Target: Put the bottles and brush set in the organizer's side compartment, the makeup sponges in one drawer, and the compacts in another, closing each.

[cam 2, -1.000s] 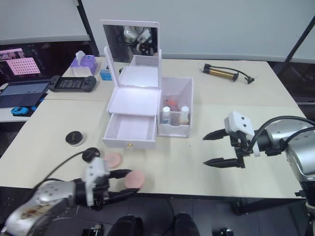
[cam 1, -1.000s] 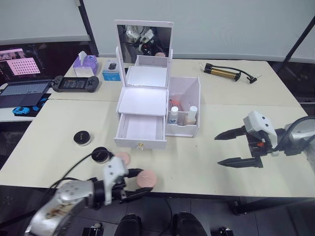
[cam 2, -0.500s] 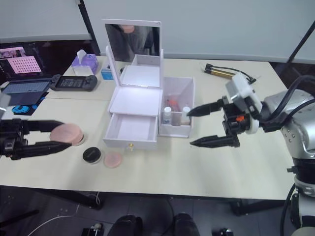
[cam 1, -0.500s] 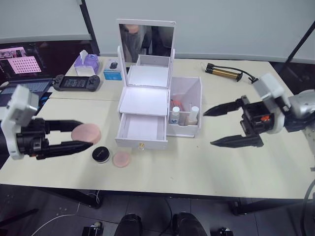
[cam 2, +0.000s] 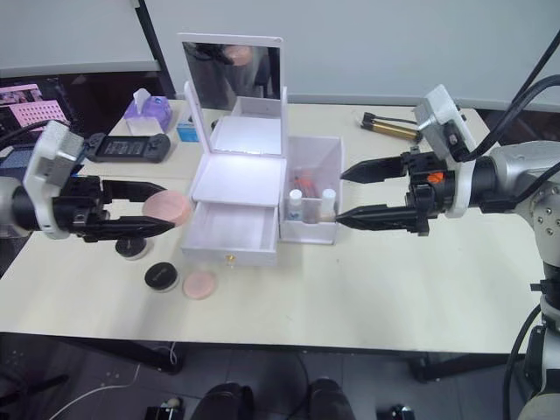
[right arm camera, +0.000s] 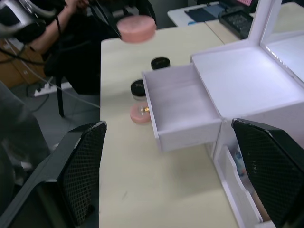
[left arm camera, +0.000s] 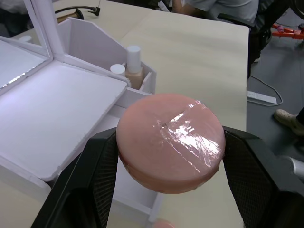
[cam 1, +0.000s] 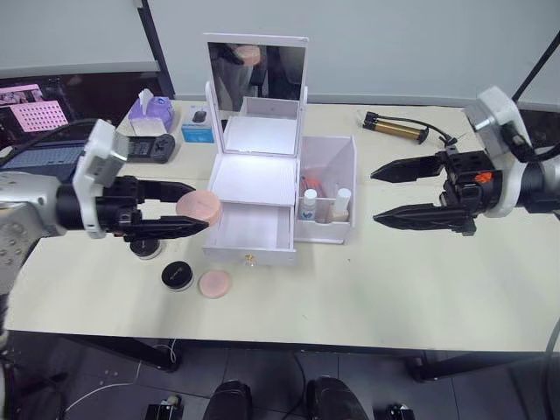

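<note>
Moved: left pincer (cam 1: pixel 194 218) carries pink sponge (cam 1: pixel 197 206) closer to organizer's open drawer (cam 1: pixel 252 229), clamped between its fingers.
Right pincer (cam 1: pixel 378 195): open, beside organizer's side compartment (cam 1: pixel 328 188).
Second sponge (cam 1: pixel 214 283): counter (cam 1: pixel 367 280), before drawer.

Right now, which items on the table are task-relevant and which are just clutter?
Task items: organizer with open drawer; bottles in its side compartment; pink sponge held in the left gripper; second sponge; two black compacts.

Clutter: hand pump; tissue pack; game controller; laptop.
</note>
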Robot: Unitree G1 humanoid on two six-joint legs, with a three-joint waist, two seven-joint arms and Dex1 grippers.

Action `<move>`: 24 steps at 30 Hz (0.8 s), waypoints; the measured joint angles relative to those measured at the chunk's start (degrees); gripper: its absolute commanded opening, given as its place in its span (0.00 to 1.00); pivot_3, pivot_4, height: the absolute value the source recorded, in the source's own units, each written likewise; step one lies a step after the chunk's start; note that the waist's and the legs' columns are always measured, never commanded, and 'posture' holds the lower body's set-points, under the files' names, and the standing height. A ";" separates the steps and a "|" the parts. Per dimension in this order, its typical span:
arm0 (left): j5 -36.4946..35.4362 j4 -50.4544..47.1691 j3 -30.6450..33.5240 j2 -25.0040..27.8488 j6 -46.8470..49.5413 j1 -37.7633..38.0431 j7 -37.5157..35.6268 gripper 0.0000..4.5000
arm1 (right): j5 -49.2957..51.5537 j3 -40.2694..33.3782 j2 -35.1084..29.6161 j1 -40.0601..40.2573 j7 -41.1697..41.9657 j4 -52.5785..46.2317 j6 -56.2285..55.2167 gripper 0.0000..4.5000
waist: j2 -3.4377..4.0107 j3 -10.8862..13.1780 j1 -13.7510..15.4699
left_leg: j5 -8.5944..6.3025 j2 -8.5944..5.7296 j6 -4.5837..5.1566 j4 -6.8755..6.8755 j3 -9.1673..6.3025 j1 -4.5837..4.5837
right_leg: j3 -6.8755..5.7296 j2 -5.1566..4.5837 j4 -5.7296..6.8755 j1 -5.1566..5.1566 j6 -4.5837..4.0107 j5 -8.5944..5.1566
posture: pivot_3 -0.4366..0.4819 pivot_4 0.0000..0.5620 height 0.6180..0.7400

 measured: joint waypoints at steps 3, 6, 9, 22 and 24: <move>3.42 2.20 -2.89 -2.71 -2.37 -1.74 -0.38 0.65 | 1.72 -1.78 -0.15 -1.30 -2.02 -0.28 1.75 1.00 | -0.01 -0.01 0.01 | 0.00 0.01 0.00 0.00 -0.01 -0.01 | -0.01 0.00 -0.02 0.01 0.01 0.00 | 0.48 0.27 0.88; 7.28 3.25 -5.56 -6.08 -6.10 -2.27 -0.12 0.65 | 3.39 -2.98 -0.31 -1.54 -3.19 -0.20 3.48 1.00 | -0.01 -0.01 0.02 | 0.00 0.00 0.00 0.02 -0.01 -0.02 | 0.00 0.00 -0.01 0.02 0.01 0.01 | 0.48 0.27 0.88; 10.23 4.31 -7.20 -8.62 -8.38 -2.14 0.13 0.65 | 4.81 -3.31 -0.53 -1.55 -3.68 -0.23 4.54 1.00 | -0.02 -0.01 -0.01 | 0.00 0.01 0.01 0.03 -0.03 -0.04 | 0.01 0.00 -0.01 0.01 0.02 0.01 | 0.48 0.27 0.88; 17.99 7.53 -10.13 -11.41 -12.34 -0.43 0.43 0.65 | 6.71 -3.69 -1.35 -1.55 -5.26 -0.26 4.69 1.00 | -0.01 -0.01 -0.21 | 0.00 0.02 0.01 0.04 -0.05 -0.05 | 0.01 -0.01 0.00 0.01 0.03 0.01 | 0.48 0.27 0.88; 18.16 7.54 -10.11 -11.79 -12.36 -0.36 0.79 0.65 | 6.99 -3.69 -1.38 -1.55 -5.46 -0.26 4.69 1.00 | -0.01 -0.01 -0.21 | 0.00 0.03 0.01 0.04 -0.05 -0.04 | 0.01 -0.01 0.00 0.01 0.03 0.01 | 0.48 0.27 0.88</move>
